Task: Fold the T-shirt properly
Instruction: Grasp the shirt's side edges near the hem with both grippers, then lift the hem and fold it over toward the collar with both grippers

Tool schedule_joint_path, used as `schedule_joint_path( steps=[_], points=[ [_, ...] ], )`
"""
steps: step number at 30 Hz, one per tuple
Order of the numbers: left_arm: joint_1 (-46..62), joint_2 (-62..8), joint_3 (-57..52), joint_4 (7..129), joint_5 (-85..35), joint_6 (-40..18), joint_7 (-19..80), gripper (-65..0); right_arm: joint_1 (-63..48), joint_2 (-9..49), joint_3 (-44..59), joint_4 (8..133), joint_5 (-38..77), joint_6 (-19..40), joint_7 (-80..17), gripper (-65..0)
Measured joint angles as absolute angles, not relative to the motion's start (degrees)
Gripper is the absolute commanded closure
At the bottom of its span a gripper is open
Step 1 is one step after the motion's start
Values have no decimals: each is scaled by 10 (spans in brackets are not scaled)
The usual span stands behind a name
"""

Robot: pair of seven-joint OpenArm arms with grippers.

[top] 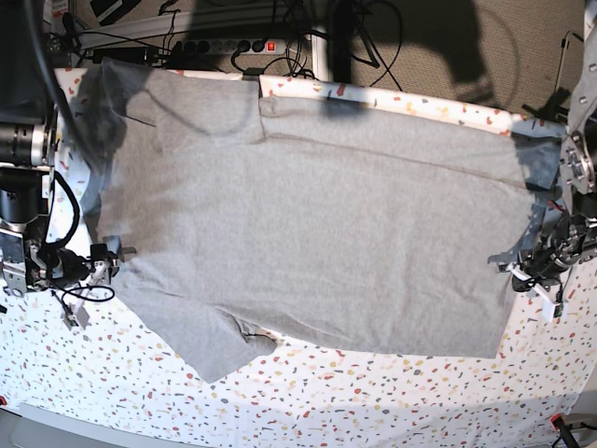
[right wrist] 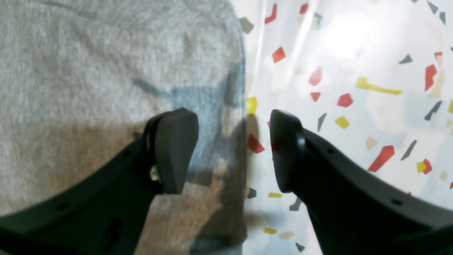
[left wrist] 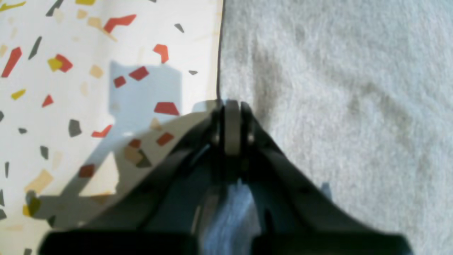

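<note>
— Nearest the lens in the left wrist view, what do you see?

— Black fingers of the left gripper (left wrist: 232, 122), pressed together with the edge of the cloth between them, their tip right at the T-shirt (left wrist: 336, 106) hem, where grey cloth meets the speckled table (left wrist: 88, 88).

— And the other wrist view?

— Right gripper (right wrist: 233, 148) with its fingers spread wide, holding nothing. One finger (right wrist: 175, 148) hangs over the grey cloth, the other over the bare speckled top; the shirt's edge runs between them.

— Where does the shirt lie overall?

— From the base view, the T-shirt (top: 317, 233) is spread flat, plain grey side up, covering most of the table (top: 373, 401). One sleeve points toward the near edge at the view's left; the other reaches the far left corner. Its hem lies along the right-hand edge, and the far right corner of the cloth is turned over a little.

— And the arms there?

— Right gripper (top: 101, 264) sits at the left edge of the table, just beside the shirt. Left gripper (top: 519, 271) is at the right edge, against the hem. Cables and a power strip (top: 224, 45) lie beyond the far edge.
</note>
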State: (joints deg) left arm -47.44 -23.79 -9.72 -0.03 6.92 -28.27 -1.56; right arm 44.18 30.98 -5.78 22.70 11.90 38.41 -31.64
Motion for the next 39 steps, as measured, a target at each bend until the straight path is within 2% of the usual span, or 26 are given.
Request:
schedule_joint_path(
  steps=[2, 5, 9, 14, 15, 24, 27, 33, 35, 39],
  points=[
    [-472, -238, -97, 0, 68, -283, -15, 0, 431, 309, -58, 227, 121, 384, -306, -348],
    [-471, -238, -97, 0, 68, -283, -15, 0, 416, 311, -58, 228, 122, 384, -287, -269],
    [-472, -238, -97, 0, 68, -283, -15, 0, 405, 312, -57, 230, 128, 384, -283, -205],
    [-472, -238, -97, 0, 68, -283, -15, 0, 405, 311, -57, 230, 132, 384, -279, -10],
    [-472, -238, -97, 0, 68, -283, -20, 0, 405, 311, -57, 230, 132, 384, -275, 0],
    [-471, -237, -97, 0, 34, -284, -43, 0, 403, 312, -57, 230, 121, 393, -233, 0],
    [-486, -237, -97, 0, 34, -312, -31, 0, 400, 311, -57, 248, 120, 395, -230, 0],
    [-513, -239, -97, 0, 31, -315, -10, 0, 401, 312, -58, 323, 123, 397, -275, 0],
    [-511, -241, -97, 0, 31, -319, 0, 0, 397, 317, -58, 347, 157, 397, -293, 0],
    [-511, -245, -97, 0, 29, -365, 2, 0, 366, 340, -60, 429, 238, 397, -350, 0]
  ],
)
